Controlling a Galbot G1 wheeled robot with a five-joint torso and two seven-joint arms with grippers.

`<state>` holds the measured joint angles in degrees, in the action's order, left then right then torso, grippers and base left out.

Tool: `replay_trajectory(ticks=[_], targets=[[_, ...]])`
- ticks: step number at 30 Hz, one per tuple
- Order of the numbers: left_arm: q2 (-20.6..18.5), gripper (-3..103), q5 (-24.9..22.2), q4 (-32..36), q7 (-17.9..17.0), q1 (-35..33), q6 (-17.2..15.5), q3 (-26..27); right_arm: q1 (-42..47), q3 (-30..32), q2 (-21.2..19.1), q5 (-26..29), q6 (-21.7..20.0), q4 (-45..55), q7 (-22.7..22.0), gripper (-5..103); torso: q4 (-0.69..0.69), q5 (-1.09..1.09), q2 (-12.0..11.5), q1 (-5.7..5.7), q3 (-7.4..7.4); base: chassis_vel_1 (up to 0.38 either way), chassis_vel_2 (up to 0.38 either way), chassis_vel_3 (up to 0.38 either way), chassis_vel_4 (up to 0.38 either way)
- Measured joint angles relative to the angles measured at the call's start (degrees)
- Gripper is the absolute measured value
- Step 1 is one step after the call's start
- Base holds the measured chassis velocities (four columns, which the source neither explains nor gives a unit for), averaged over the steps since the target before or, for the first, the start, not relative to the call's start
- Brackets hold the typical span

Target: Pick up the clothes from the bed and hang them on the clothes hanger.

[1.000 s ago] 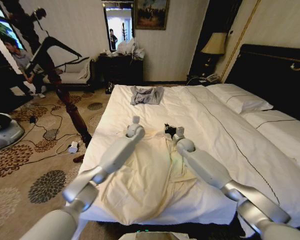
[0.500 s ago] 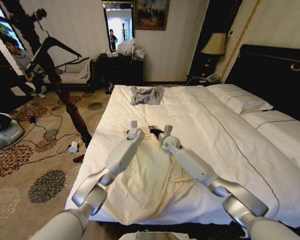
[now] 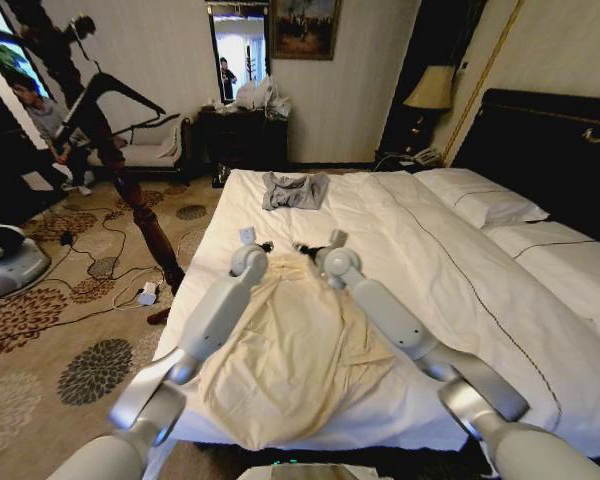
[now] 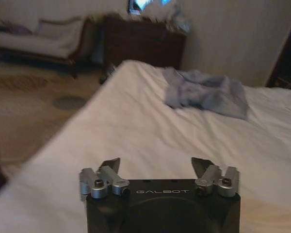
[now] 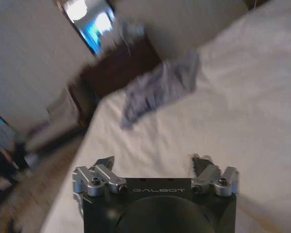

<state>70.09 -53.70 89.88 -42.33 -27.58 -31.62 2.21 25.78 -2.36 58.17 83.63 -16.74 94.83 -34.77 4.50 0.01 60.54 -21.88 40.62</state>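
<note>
The clothes (image 3: 290, 350), a cream long-sleeved garment, lie spread flat on the near left part of the bed (image 3: 450, 270). Both grippers hover well above the bed at its far, collar end. My left gripper (image 3: 260, 243) is open over the sheet, as the left wrist view (image 4: 155, 165) confirms with nothing between its fingers. Close beside it on the right, my right gripper (image 3: 305, 247) is also open and empty (image 5: 153, 162). The black clothes hanger (image 3: 115, 92) hangs high at the far left, on the wooden coat stand (image 3: 140, 215).
A small grey garment (image 3: 293, 190) (image 4: 208, 92) (image 5: 157, 87) lies farther up the bed. White pillows (image 3: 480, 195) and the dark headboard (image 3: 550, 140) are at the right. Left of the bed the carpet holds cables, and a dark dresser (image 3: 242, 135) stands at the back wall.
Both arms have swung left and slightly farther up the bed. Both grippers moved about equally, rising a little at the collar end.
</note>
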Motion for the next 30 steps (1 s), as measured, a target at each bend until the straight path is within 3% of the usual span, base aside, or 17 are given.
replay_trajectory(ticks=[2,4,6,8,12,15,17,20,21,22,24,26,27,30], targets=[[-1.82,89,-0.03,1.93,0.15,-1.58,0.04,0.96,1.84,1.51,-2.11,0.59,0.70,3.30,1.16,90,-0.01,0.01,0.00,0.01,-0.01,0.000,0.000,0.000,0.000],[-5.38,98,-0.58,5.70,0.21,-5.17,0.08,2.75,6.12,3.99,-6.69,-0.92,2.24,9.94,6.26,99,-0.06,-0.01,0.01,0.02,-0.01,0.000,0.000,0.000,0.000],[-7.59,100,-0.63,8.65,0.27,-8.58,0.15,4.28,9.43,4.35,-10.07,-4.49,3.99,14.60,10.97,99,-0.05,-0.02,0.01,0.02,-0.01,0.000,0.000,0.000,0.000],[-8.01,100,-0.60,9.66,0.24,-9.78,0.16,4.70,10.27,3.73,-10.97,-5.98,4.17,15.91,11.65,100,-0.05,-0.02,0.01,0.02,-0.02,0.000,0.000,0.000,0.000],[-8.41,100,0.09,12.87,0.17,-13.16,0.14,6.03,10.91,0.63,-10.82,-11.58,3.16,15.21,10.36,100,-0.04,-0.02,0.01,0.02,-0.01,0.000,0.000,0.000,0.000],[-9.14,100,1.58,17.63,0.38,-18.77,0.06,9.18,10.91,-0.27,-8.50,-16.17,3.25,10.87,8.51,100,-0.07,-0.02,0.00,0.00,0.01,0.000,0.000,0.000,0.000],[-9.61,100,2.07,18.80,0.65,-20.58,0.31,10.80,11.30,0.41,-8.35,-16.19,3.01,10.36,7.10,100,-0.07,0.00,0.00,0.00,0.01,0.000,0.000,0.000,0.000],[-10.89,100,1.75,22.37,2.33,-25.94,2.56,17.37,15.35,4.52,-9.38,-13.46,2.04,11.35,2.96,100,-0.10,-0.04,0.00,0.00,0.01,0.000,0.000,0.000,0.000],[-11.12,100,-0.14,24.80,3.75,-26.96,4.70,20.28,18.81,7.24,-9.99,-12.25,1.48,12.55,1.65,100,-0.10,-0.03,0.00,0.01,0.00,0.000,0.000,0.000,0.000],[-11.12,100,-0.14,24.80,3.75,-26.96,4.70,20.28,18.81,7.24,-9.99,-12.25,1.48,12.55,1.65,100,-0.10,-0.03,0.00,0.01,0.00,0.000,0.000,0.000,0.000],[-11.75,100,-6.30,29.97,5.29,-26.94,6.44,24.44,24.84,11.60,-10.73,-10.23,0.85,14.68,0.51,100,0.00,-0.01,0.00,0.01,0.00,0.000,0.000,0.000,0.000],[-13.67,100,-12.63,35.36,6.63,-25.03,7.04,28.42,29.99,15.94,-10.79,-7.59,0.66,17.44,-0.55,100,0.01,0.03,0.00,0.02,-0.01,0.000,0.000,0.000,0.000],[-13.67,100,-12.63,35.36,6.63,-25.03,7.04,28.42,29.99,15.94,-10.79,-7.59,0.66,17.44,-0.55,100,0.01,0.03,0.00,0.02,-0.01,0.000,0.000,0.000,0.000],[-18.67,100,-17.03,39.03,8.78,-21.77,7.18,32.84,36.22,23.23,-10.12,-4.44,0.83,22.37,-0.40,100,-0.05,0.00,0.00,0.01,-0.01,0.000,0.000,0.000,0.000]])
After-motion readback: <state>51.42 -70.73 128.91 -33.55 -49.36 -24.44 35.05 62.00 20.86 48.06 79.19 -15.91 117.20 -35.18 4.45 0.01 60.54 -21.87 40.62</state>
